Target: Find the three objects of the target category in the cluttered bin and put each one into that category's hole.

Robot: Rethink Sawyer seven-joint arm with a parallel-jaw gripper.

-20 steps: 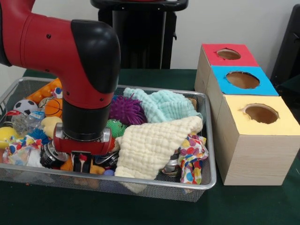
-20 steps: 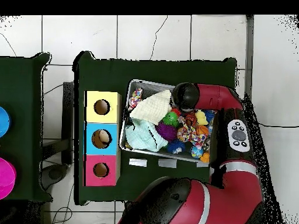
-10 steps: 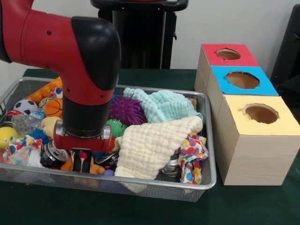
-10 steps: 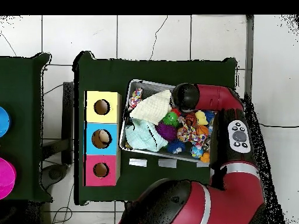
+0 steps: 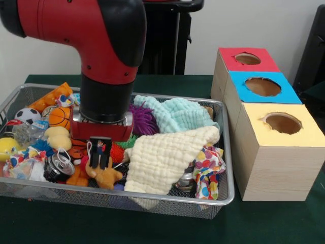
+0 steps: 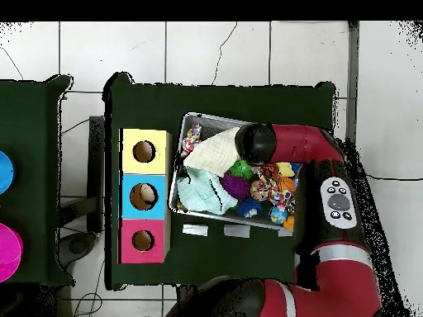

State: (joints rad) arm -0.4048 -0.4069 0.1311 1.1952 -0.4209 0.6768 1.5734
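Observation:
The silver wire-mesh bin sits at the left of the front view, full of toys and cloths. My gripper hangs over the bin's front left part. It is shut on the tan-orange plush bear, which dangles just above the clutter. An orange black-striped tiger lies partly hidden behind the gripper. A pale yellow plush lies to the left of it. The red-surrounded hole is in the farthest box on the right. In the overhead view my wrist covers the gripper, and the red hole is the lowest of three.
The blue-surrounded hole and the yellow-surrounded hole are nearer than the red one. A cream cloth and a mint cloth cover the bin's right half. A purple spiky ball, an orange basketball and a soccer ball lie in the bin.
My gripper has risen out of the clutter and shifted slightly right in the front view. The tan-orange bear has come up with it.

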